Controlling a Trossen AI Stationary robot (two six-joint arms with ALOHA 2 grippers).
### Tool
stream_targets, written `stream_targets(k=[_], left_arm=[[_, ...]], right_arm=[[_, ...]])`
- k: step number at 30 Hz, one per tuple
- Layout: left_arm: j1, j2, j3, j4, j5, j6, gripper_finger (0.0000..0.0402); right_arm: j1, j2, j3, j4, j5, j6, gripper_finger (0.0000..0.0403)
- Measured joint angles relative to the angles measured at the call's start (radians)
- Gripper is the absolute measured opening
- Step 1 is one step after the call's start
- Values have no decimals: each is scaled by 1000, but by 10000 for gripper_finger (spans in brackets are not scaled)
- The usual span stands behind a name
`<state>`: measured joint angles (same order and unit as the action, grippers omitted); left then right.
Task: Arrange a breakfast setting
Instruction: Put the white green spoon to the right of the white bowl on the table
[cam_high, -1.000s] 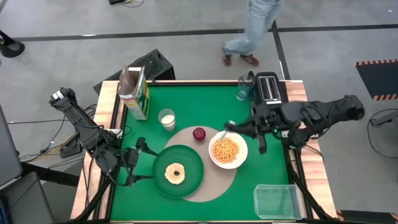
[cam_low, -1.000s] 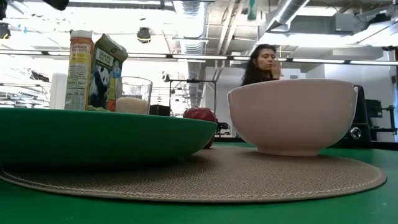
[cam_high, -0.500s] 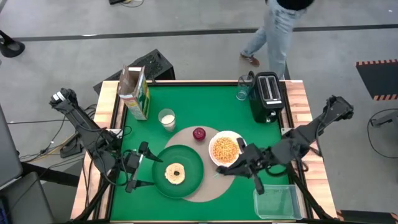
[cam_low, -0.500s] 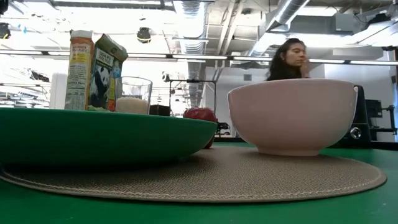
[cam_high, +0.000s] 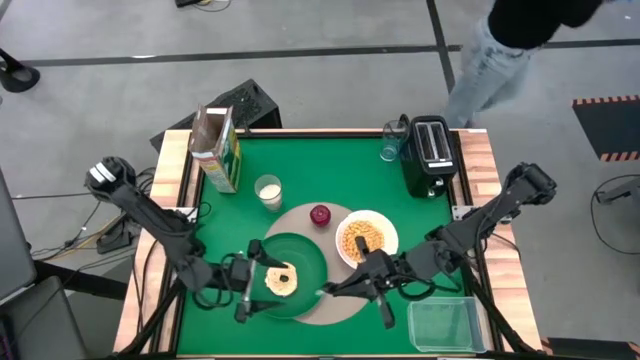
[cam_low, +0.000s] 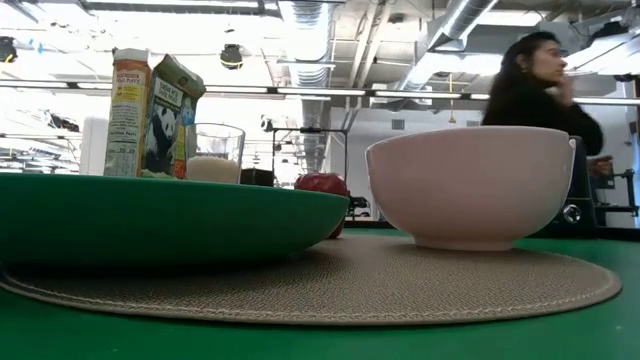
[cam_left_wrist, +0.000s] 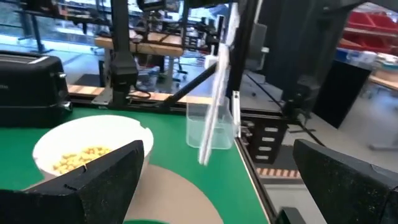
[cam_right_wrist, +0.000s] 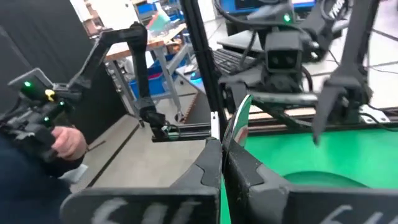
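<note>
My right gripper (cam_high: 330, 290), fingers pinched on the thin metal spoon (cam_high: 326, 291), hovers over the woven round beige placemat (cam_high: 350, 296) just beside the dark green plate (cam_high: 310, 262). My left gripper (cam_high: 256, 290) gapes wide at the plate's near rim by the small pale bagel (cam_high: 281, 279). Farther off sits the glossy white bowl (cam_high: 385, 250), with open green table (cam_high: 320, 170) beyond.

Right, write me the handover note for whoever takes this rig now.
Left pincer: open, empty, at the dark green plate's left edge.
Right pincer: shut on the metal spoon, over the placemat's near edge, between plate and white bowl.
Done: bagel on plate; plate, cereal-filled bowl and apple on the placemat; milk glass and cereal box behind it.
Left: set the spoon down, probably beside the bowl.
</note>
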<state>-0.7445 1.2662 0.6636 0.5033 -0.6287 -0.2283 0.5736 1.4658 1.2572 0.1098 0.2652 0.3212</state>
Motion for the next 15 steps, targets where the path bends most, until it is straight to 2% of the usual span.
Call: stream_targets(k=[4,10,15], left_arm=[[39,112,38,68,25,-6,399],[92,265,155,69,88,-1,399],[117,353,236,47,167,-1,389]], right_arm=[[-7,40,0,42,-11,-8,21],[-29,106,0,134,-88,-11,21],[-40,126,0,147,-106,-16,21]])
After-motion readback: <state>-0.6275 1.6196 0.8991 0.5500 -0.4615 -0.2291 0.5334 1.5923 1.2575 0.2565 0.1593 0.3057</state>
